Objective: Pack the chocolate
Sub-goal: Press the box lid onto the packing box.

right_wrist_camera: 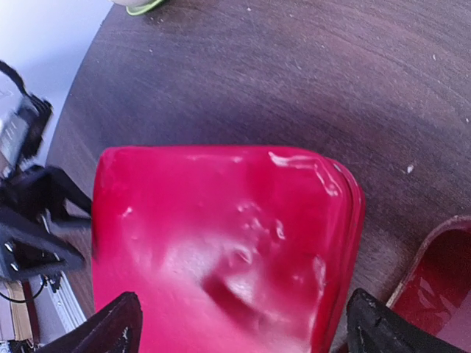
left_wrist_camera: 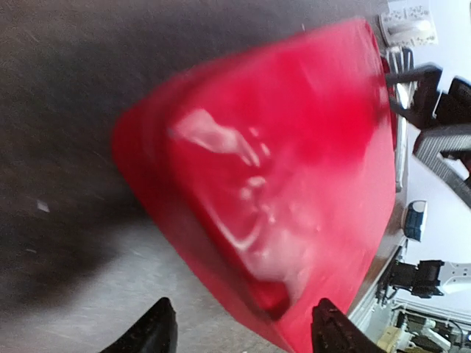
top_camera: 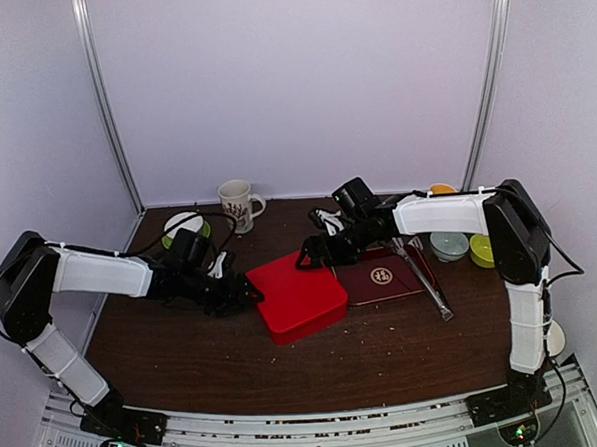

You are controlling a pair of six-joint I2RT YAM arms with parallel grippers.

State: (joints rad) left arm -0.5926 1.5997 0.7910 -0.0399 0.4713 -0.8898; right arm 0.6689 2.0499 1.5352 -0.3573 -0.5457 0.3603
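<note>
No chocolate shows in any view. A closed glossy red box (top_camera: 297, 296) lies in the middle of the dark table. My left gripper (top_camera: 250, 288) is at the box's left edge. In the left wrist view the left gripper (left_wrist_camera: 246, 331) is open, and the near corner of the red box (left_wrist_camera: 280, 184) reaches in between its dark fingertips (left_wrist_camera: 158, 327). My right gripper (top_camera: 310, 253) is at the box's far corner. The right wrist view shows the right gripper (right_wrist_camera: 246, 327) open wide, its fingertips (right_wrist_camera: 118, 323) standing either side of the red box (right_wrist_camera: 221, 235).
A flat dark red case (top_camera: 381, 277) lies just right of the box, with metal tongs (top_camera: 427, 282) beside it. A patterned mug (top_camera: 237, 204) and a green-rimmed dish (top_camera: 186, 229) stand at the back left. A grey bowl (top_camera: 448, 246) and a yellow cup (top_camera: 482, 251) are at the right.
</note>
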